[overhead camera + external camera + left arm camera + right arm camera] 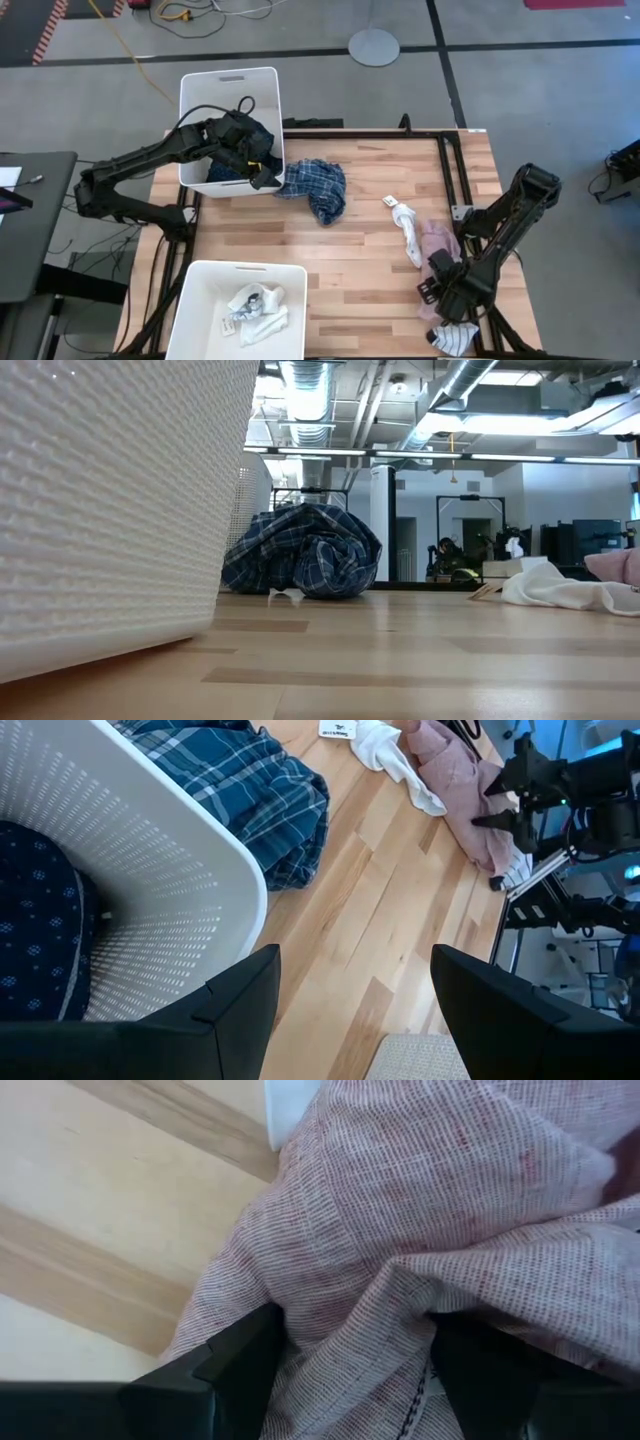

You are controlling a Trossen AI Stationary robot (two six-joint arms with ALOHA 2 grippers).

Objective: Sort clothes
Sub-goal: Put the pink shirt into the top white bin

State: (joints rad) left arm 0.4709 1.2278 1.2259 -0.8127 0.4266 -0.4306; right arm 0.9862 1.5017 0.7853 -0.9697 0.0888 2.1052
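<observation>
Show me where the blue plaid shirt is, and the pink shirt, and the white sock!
blue plaid shirt [318,187], high view, middle of the crumpled heap.
pink shirt [420,1210], right wrist view, its wrinkled cloth.
white sock [405,226], high view, middle of its length.

Both of my arms are dark, near-black, built from chunky jointed links. On the left arm I can see a thin black cable looping over the upper link, and a small yellow mark near its wrist, possibly a label. The right arm has the same blocky segments with a rounded elbow housing. My left gripper has two broad, matte black fingers with angled, faceted edges.
</observation>
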